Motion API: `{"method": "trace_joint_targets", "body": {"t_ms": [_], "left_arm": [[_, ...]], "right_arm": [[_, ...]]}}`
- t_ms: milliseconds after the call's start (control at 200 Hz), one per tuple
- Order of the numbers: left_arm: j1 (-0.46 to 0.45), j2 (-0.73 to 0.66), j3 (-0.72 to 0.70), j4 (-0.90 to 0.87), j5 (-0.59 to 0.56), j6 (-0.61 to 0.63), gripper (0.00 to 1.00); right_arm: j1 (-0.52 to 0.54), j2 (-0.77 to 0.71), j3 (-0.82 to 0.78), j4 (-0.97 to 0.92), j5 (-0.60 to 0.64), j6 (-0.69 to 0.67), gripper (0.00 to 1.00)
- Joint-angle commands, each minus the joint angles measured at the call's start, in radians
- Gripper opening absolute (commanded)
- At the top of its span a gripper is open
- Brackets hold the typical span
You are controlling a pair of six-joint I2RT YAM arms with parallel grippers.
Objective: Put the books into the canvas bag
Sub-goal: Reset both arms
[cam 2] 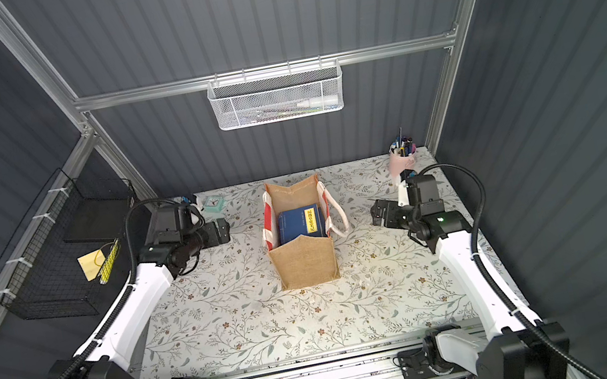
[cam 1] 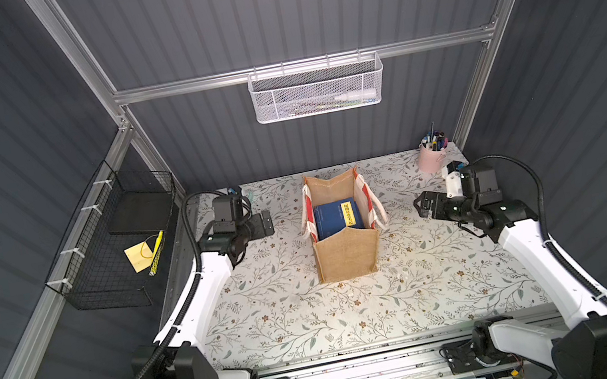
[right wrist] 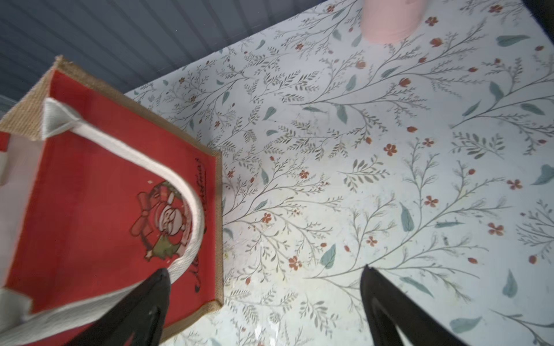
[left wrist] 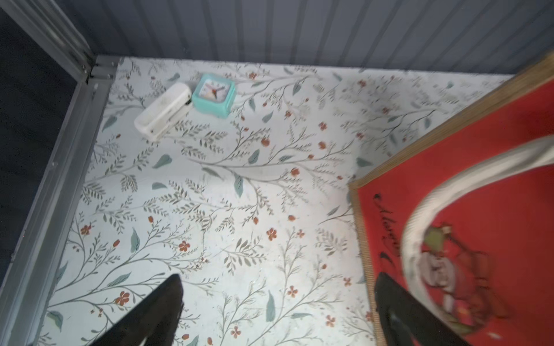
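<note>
Top views show left claw (cam 1: 266, 223) and right claw (cam 1: 423, 206) spread wide, empty, each clear of the canvas bag (cam 1: 347, 254).

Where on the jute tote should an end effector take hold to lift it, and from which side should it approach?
Grip a white loop handle. On the jute tote each handle droops outward over a red side panel, so come in from that outer side, closing across the strap at the middle of its loop. The tote's body looks too wide to pinch.
</note>
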Motion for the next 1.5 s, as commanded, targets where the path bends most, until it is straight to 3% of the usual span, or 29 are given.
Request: {"method": "trace_joint_targets", "body": {"t_ms": [0, 100, 220, 380, 770, 931, 1101, 1291, 1371, 1496], "left_arm": [[0.059, 0.044, -0.07, 0.149, 0.044, 0.002, 0.99], [0.071, 0.107, -0.092, 0.183, 0.046, -0.003, 1.0], [0.081, 0.112, -0.196, 0.357, 0.071, 0.005, 0.99], [0.082, 0.107, -0.34, 0.57, -0.017, 0.005, 1.0], [0.082, 0.121, -0.576, 0.883, -0.334, 0.072, 0.99], [0.082, 0.123, -0.626, 1.035, -0.349, 0.094, 0.99], [0.082, 0.198, -0.678, 1.266, -0.319, 0.139, 0.99], [0.082, 0.337, -0.699, 1.461, -0.308, 0.159, 1.0], [0.082, 0.323, -0.633, 1.294, -0.289, 0.154, 0.99], [0.097, 0.328, -0.625, 1.29, -0.256, 0.151, 0.99]], "right_arm": [[-0.021, -0.032, -0.124, 0.212, 0.055, -0.056, 0.99], [-0.025, -0.065, -0.263, 0.374, 0.098, -0.084, 0.99], [-0.025, -0.082, -0.436, 0.625, 0.153, -0.139, 0.99], [-0.025, -0.056, -0.613, 0.938, 0.195, -0.233, 0.99], [-0.034, 0.182, -0.598, 1.167, 0.144, -0.245, 0.99], [-0.051, 0.259, -0.564, 1.212, 0.116, -0.283, 0.99], [-0.072, 0.459, -0.663, 1.617, 0.128, -0.264, 0.99], [-0.074, 0.435, -0.576, 1.421, 0.121, -0.261, 0.99], [-0.071, 0.431, -0.551, 1.356, 0.118, -0.268, 0.99], [-0.071, 0.431, -0.552, 1.362, 0.117, -0.268, 0.99]]}}
